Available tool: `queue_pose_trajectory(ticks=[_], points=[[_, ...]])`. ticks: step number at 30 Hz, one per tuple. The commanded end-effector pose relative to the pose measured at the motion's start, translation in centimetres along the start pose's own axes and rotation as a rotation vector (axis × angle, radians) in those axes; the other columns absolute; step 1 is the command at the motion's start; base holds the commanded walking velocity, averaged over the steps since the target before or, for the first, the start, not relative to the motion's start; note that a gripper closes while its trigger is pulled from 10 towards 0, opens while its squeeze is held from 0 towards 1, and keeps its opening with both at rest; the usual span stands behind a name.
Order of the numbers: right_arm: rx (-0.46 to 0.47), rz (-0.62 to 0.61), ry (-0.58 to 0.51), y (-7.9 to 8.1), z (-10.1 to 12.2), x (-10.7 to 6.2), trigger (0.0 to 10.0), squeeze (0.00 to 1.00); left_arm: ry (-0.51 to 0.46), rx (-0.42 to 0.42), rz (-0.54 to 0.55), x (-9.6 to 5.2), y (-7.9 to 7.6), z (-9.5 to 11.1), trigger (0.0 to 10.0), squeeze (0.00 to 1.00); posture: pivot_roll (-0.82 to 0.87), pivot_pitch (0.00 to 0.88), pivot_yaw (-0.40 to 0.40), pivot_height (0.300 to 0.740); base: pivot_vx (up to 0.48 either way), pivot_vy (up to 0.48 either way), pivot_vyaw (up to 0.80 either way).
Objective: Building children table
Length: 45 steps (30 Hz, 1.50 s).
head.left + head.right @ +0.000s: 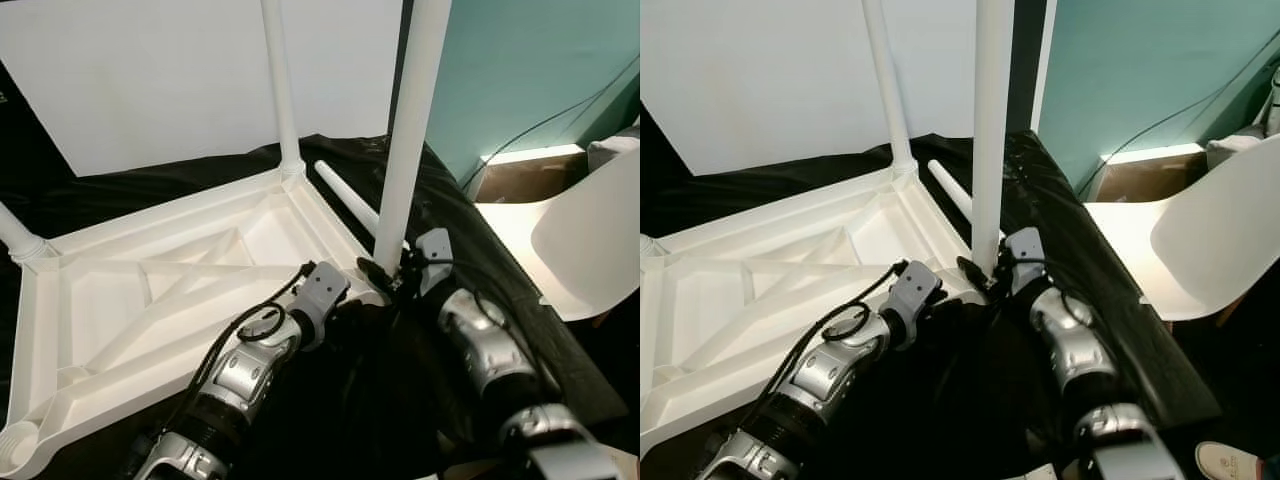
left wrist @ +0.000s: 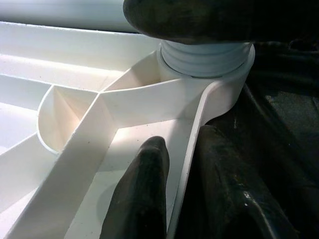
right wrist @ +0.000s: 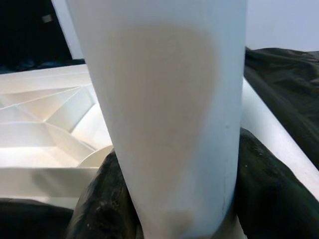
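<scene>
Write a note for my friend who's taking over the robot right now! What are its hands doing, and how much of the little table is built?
Right gripper: shut on the near leg, at its base in the corner socket.
Left gripper: pinching the tabletop rim beside that socket.
Tabletop lies upside down on the black cloth.
Done: back leg stands upright; another leg is fitted at far left.
Left: seat the near leg; fit the loose leg in the empty near-left socket.

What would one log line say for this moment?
right hand: shut on upright leg at corner socket | left hand: clamps tabletop rim | spare leg: on cloth
</scene>
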State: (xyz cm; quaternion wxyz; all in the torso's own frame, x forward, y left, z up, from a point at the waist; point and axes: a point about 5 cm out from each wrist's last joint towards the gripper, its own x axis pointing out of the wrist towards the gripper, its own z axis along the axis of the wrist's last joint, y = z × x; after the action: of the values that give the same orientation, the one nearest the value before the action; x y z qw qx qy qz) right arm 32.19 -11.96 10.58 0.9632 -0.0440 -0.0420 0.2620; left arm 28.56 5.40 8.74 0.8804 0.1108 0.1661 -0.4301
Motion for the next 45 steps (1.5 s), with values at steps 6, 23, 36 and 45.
queue_pose_trajectory(ticks=[6, 23, 36, 45], points=[[0.094, -0.2, 0.086, 0.2, -2.4, -1.2, 0.0, 0.0, 0.179, -0.061, -0.098, -0.4, -0.8, -3.9, 10.0, 0.0, 0.09, 0.0, 0.035, 0.74, 0.0, 0.0, 0.0], [0.047, -0.421, 0.061, -0.6, -1.8, -0.7, 10.0, 0.18, 0.181, -0.046, -0.105, -0.5, -0.7, -3.8, 10.0, 0.0, 0.09, 0.0, 0.033, 0.74, 0.0, 0.0, 0.0], [-0.032, -0.094, 0.017, 0.2, -0.4, 0.3, 10.0, 0.0, 0.181, -0.047, -0.114, -0.3, -1.0, -3.9, 10.0, 0.0, 0.08, 0.0, 0.023, 0.74, 0.0, 0.0, 0.0], [-0.038, -0.053, 0.061, -1.5, -0.4, 0.3, 10.0, 0.0, 0.182, -0.052, -0.11, -0.4, -1.2, -4.0, 10.0, 0.0, 0.08, 0.0, 0.018, 0.74, 0.0, 0.0, 0.0]])
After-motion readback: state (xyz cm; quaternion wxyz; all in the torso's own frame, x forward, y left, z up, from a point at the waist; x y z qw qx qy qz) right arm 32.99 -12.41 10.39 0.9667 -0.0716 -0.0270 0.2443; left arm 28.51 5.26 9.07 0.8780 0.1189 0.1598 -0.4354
